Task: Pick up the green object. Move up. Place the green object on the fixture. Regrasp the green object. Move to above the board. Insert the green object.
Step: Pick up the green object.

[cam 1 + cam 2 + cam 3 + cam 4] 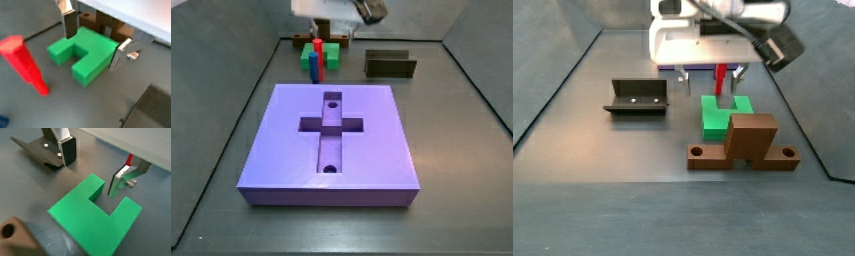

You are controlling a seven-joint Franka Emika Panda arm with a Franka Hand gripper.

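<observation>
Now: tool open above the green block

Right now the tool point(95, 42) is hanging low over the green block point(85, 54), its jaws spread wide, both fingers up in the air above the block's height, not clamping. The block is lying flat on the worktop point(633, 150), prongs pointing toward the board. A red peg point(25, 64) is standing near the block. The fixture point(636, 97) is sitting well apart from the block, and a brown stand point(748, 144) is resting just beside it. The board point(333, 143) is lying nearer the side camera than the block.
</observation>
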